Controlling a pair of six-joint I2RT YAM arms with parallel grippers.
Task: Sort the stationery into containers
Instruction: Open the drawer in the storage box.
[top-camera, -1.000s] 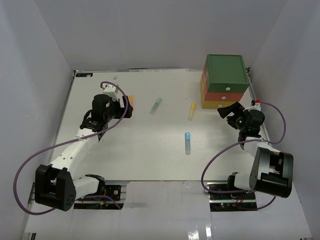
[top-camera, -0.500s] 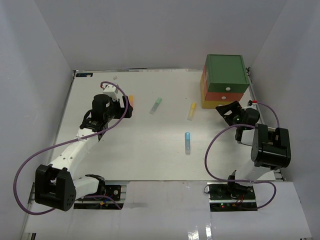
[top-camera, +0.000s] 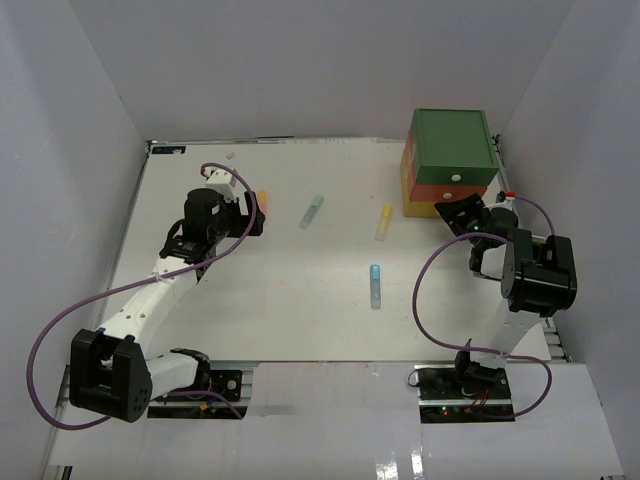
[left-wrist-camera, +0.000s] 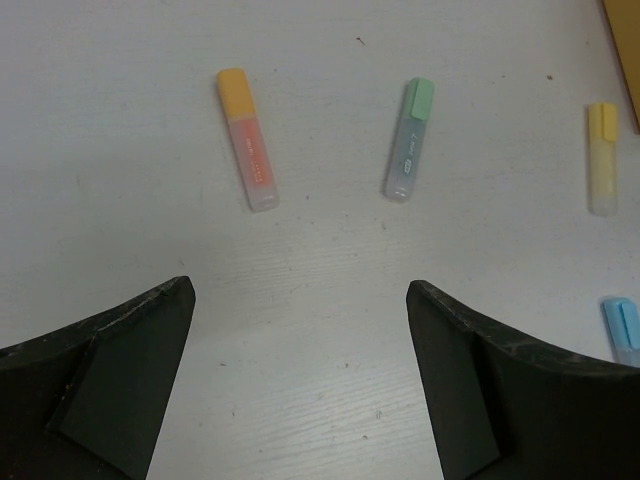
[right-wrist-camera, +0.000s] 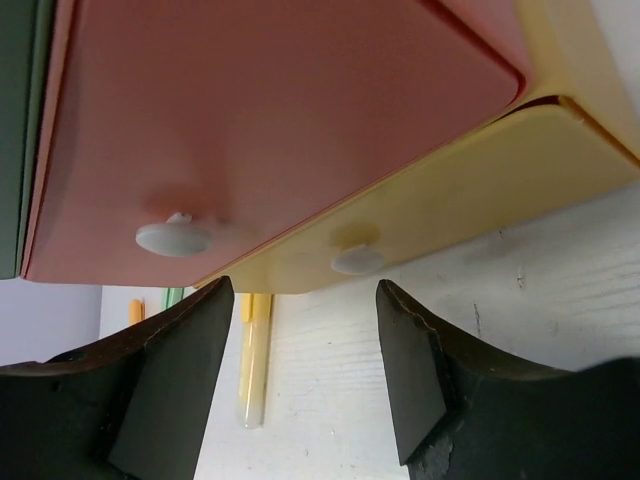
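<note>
Found the left pincer (left-wrist-camera: 300, 290) far to the left of the drawer stack (top-camera: 450, 160), fingers spread wide, gripping and touching nothing, poised above the surface (top-camera: 300, 310). Noted its arm reaching forward from the near edge, wrist turned toward the stack's side.

Spotted an orange highlighter (left-wrist-camera: 247, 140) lying just ahead of that pincer, the farthest of the four from the stack. Saw a green highlighter (left-wrist-camera: 409, 140) next, roughly midway between the left pincer and the stack. Marked a yellow highlighter (top-camera: 384, 222) lying near the stack's left side, close to its front corner. Picked out a blue highlighter (top-camera: 375, 285) nearer the arm bases than the yellow one, well apart from the stack. Saw all four lying flat on the surface and none in a container.

Counted three drawers in the stack: green drawer (top-camera: 445, 135) on top, orange-red drawer (right-wrist-camera: 280, 120) in the middle, yellow drawer (right-wrist-camera: 450, 210) at the bottom, each with a white knob on the front. Could not see inside any of them.

Found the right pincer (right-wrist-camera: 303, 290) right at the stack's front, down low, fingers part-way apart and holding nothing. Saw the yellow drawer's knob (right-wrist-camera: 357, 260) just beyond the fingertips, closer to the right-hand finger; could not tell whether it touched. Noted its arm folded up tall just in front of the stack.
</note>
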